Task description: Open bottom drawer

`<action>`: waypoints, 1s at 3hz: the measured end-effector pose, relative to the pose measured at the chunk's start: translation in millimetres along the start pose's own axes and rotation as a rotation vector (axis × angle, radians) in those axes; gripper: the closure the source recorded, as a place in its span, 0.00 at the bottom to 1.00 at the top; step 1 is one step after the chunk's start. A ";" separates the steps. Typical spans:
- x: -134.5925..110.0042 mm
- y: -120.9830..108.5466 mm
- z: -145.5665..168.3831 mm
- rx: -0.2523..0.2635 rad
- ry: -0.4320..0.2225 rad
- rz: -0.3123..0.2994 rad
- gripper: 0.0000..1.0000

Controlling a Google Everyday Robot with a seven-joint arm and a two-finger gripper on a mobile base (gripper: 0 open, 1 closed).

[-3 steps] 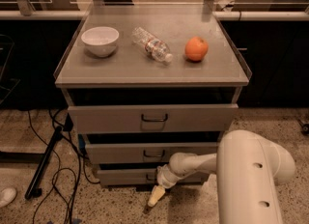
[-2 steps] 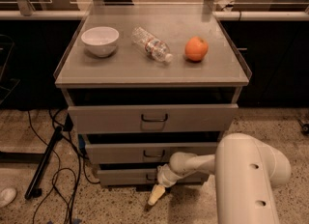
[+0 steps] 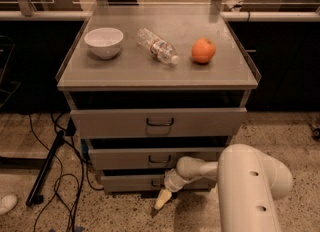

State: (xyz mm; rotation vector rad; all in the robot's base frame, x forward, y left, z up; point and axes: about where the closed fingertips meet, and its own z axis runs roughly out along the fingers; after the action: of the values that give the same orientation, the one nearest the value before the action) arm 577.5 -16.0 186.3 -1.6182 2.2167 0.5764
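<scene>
The bottom drawer (image 3: 130, 182) is the lowest and narrowest grey front of the cabinet, just above the floor; its handle is hidden behind my wrist. My gripper (image 3: 159, 205) hangs pointing down at the floor right in front of that drawer's middle. The white arm (image 3: 250, 186) reaches in from the lower right. The top drawer (image 3: 158, 122) and middle drawer (image 3: 157, 158) each stand slightly pulled out, with dark loop handles.
On the cabinet top lie a white bowl (image 3: 103, 41), a clear plastic bottle (image 3: 158, 46) on its side and an orange (image 3: 203, 50). Black cables and a dark bar (image 3: 45, 168) lie on the speckled floor at the left. Dark counters stand behind.
The arm's large white segment has shifted slightly to the left and lower. The gripper stays in front of the bottom drawer.
</scene>
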 end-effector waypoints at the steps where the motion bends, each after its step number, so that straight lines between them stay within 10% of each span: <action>1: 7.4 36.3 -27.9 -0.072 0.009 -0.015 0.00; 2: 22.0 96.5 -80.0 -0.181 0.034 -0.053 0.00; 3: 25.4 106.7 -81.0 -0.195 0.051 -0.064 0.00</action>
State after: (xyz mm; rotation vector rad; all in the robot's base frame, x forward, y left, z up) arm 465.6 -48.9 256.9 -1.8114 2.1939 0.7616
